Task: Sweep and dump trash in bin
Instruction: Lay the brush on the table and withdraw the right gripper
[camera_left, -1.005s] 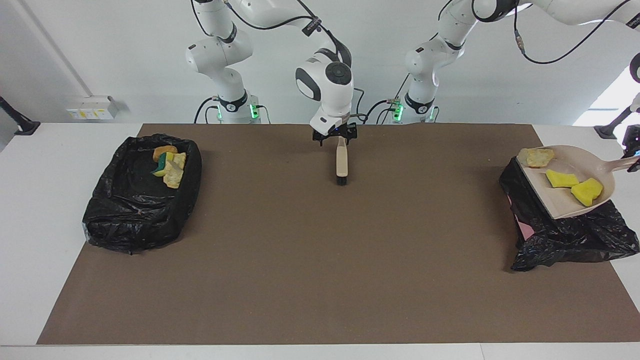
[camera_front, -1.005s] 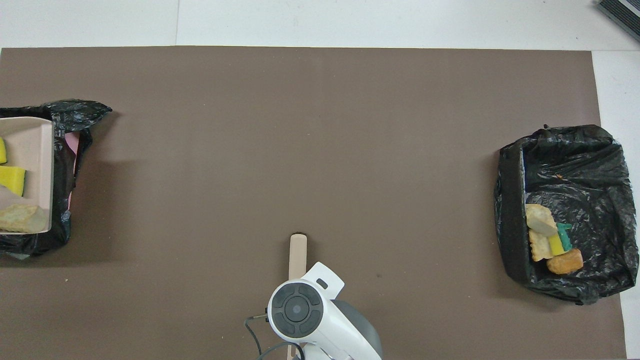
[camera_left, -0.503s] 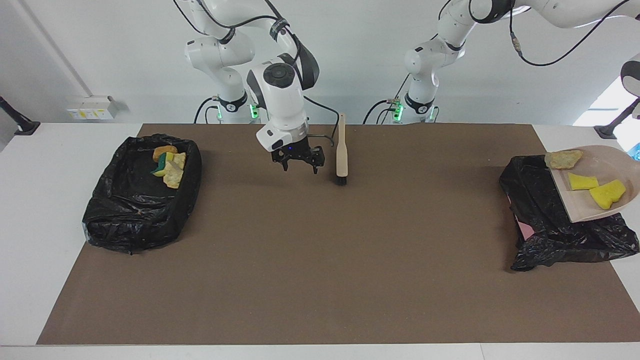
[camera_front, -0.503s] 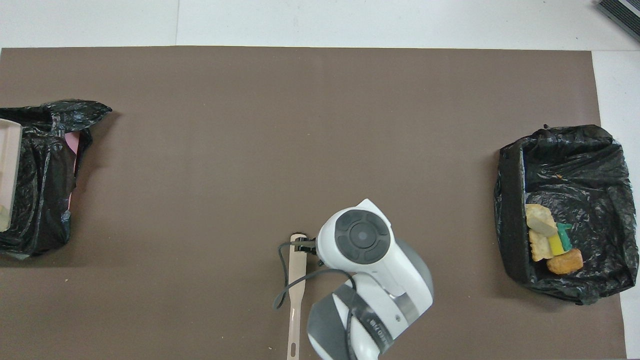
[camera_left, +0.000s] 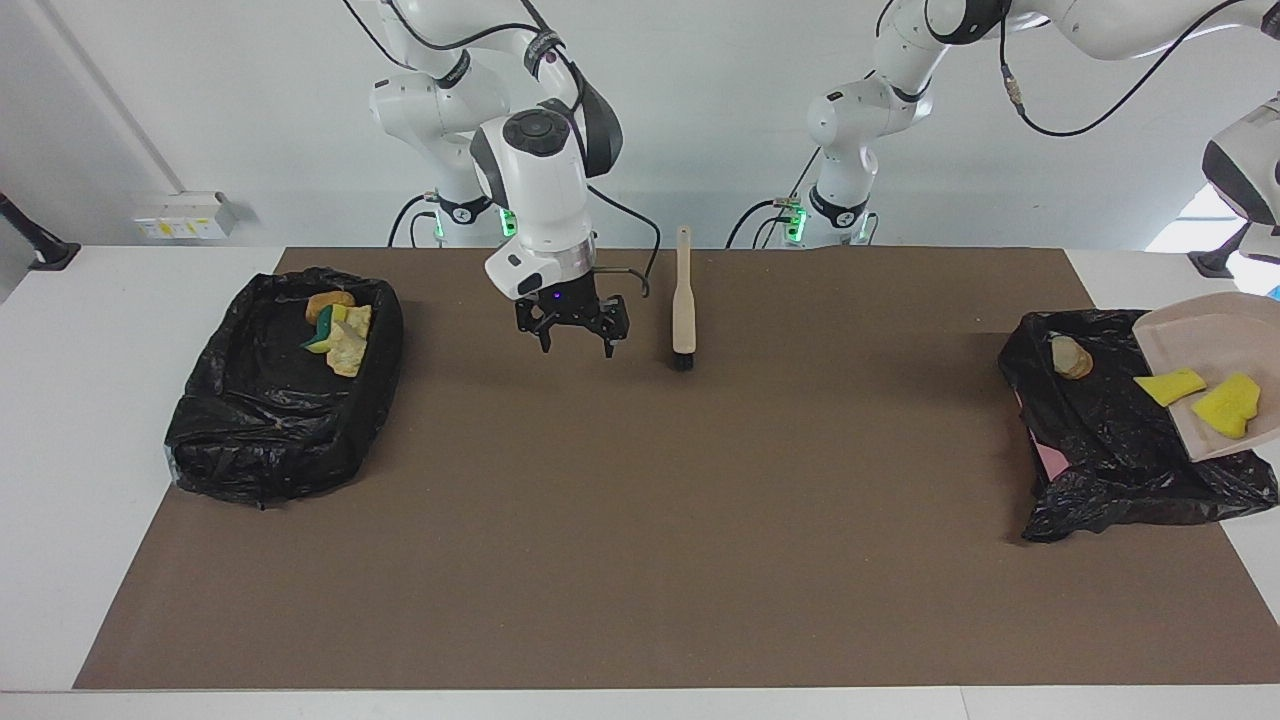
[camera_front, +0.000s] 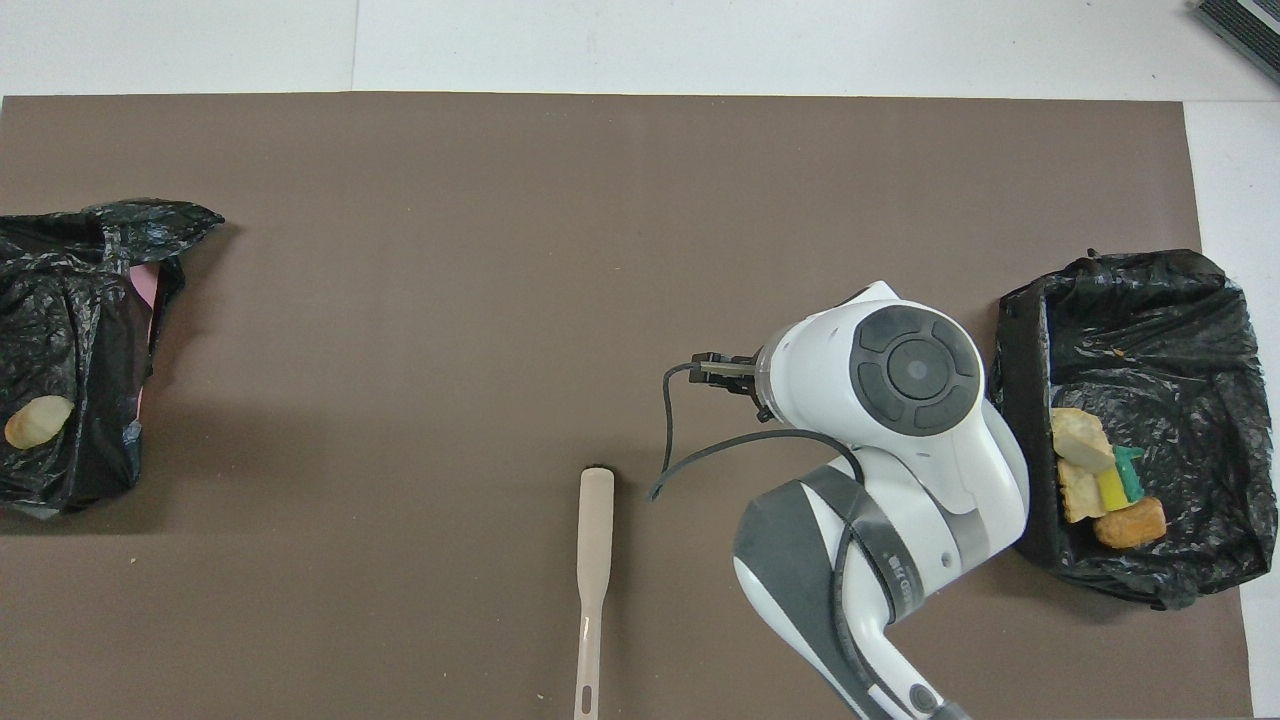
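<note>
While the dustpan (camera_left: 1215, 345) tilts over the worktop-edge bin (camera_left: 1100, 440), one brown lump (camera_left: 1071, 357) lies inside it, two yellow scraps (camera_left: 1225, 405) clinging. Right hand (camera_left: 572, 335) hangs wide beside the brush (camera_left: 683, 310); left hand is unseen, clamped narrow.

White table (camera_left: 60, 420) w/ brown mat (camera_left: 640, 520): 2 black-lined bins (camera_left: 270, 430), brush (camera_left: 683, 312).

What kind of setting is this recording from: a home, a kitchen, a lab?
Most likely a robotics lab: two white robot arms bolted at a white table, a plain brown mat, and staged props, namely bag-lined bins and a brush.
</note>
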